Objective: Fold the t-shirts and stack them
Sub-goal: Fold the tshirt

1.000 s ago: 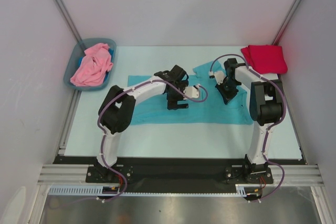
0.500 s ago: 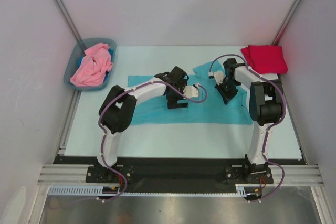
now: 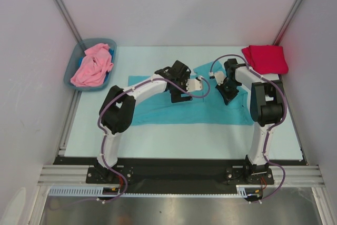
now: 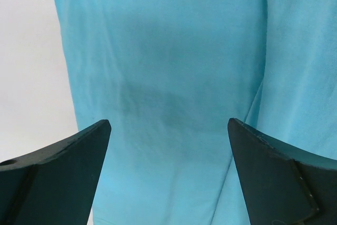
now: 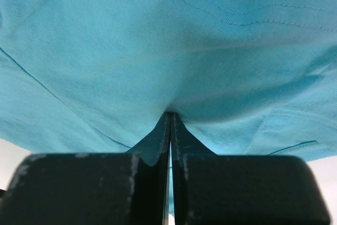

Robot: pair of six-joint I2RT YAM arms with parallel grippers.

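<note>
A teal t-shirt (image 3: pixel 210 110) lies spread flat across the middle of the table. My left gripper (image 3: pixel 182 96) hovers over its centre, open wide, and only flat teal cloth (image 4: pixel 168 51) shows between the fingers (image 4: pixel 79 156). My right gripper (image 3: pixel 228 96) is shut on the teal t-shirt near its right shoulder, and the cloth (image 5: pixel 158 51) puckers into the closed tips (image 5: pixel 169 114). A red t-shirt (image 3: pixel 265 58) lies folded at the back right corner. A pink t-shirt (image 3: pixel 92 66) sits crumpled in the bin.
The grey-blue plastic bin (image 3: pixel 73 67) stands at the back left, against the enclosure wall. Pale table surface (image 3: pixel 158 140) runs in front of the teal shirt. White walls close in on both sides and the back.
My left gripper has moved away from the bases, toward the back of the table, still open above the teal shirt. The right arm has stayed put.
</note>
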